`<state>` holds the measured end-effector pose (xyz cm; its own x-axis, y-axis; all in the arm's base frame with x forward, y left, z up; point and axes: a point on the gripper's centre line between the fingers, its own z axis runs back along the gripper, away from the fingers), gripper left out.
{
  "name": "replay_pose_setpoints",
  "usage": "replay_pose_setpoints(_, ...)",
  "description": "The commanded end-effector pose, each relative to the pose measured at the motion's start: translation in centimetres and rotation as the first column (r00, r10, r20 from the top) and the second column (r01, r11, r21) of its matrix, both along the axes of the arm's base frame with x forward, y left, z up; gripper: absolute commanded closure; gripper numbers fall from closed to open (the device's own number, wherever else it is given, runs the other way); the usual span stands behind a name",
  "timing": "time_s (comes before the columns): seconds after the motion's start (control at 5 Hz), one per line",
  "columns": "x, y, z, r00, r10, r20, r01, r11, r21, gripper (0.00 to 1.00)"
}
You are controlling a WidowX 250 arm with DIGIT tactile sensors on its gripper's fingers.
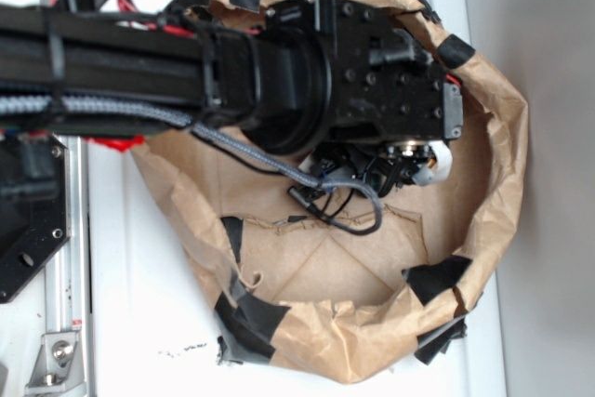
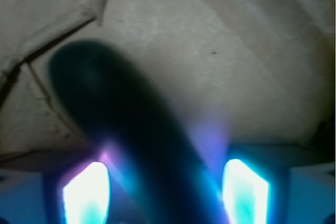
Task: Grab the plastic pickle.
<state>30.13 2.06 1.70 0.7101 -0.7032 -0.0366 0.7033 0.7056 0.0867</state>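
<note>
Now the plastic pickle (image 2: 131,135) lies between the released pincer's (image 2: 165,190) fingers (image 2: 86,192).

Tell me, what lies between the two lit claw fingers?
The plastic pickle lies between the claw fingers; only the wrist view shows it.

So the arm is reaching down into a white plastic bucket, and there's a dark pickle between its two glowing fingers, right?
Not a bucket: the exterior view shows a brown paper bag with black tape patches. The rest holds; the wrist view shows the dark pickle running between the glowing fingers.
</note>
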Motion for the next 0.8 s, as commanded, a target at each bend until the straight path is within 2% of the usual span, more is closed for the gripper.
replay_pose_setpoints(0.0,-1.0,0.2,1.2,0.972,0.227,0.056,-0.226,0.974,-0.02,1.0)
replay_pose_setpoints(0.2,-1.8,-1.4,5.2,0.879,0.461,0.123,-0.452,0.887,-0.094,1.0)
replay_pose_setpoints(0.4,-2.7,-2.4,10.2,0.737,0.664,0.129,-0.657,0.748,-0.097,1.0)
replay_pose_setpoints(0.6,-3.2,-3.0,15.4,0.608,0.793,0.047,-0.783,0.608,-0.132,1.0)
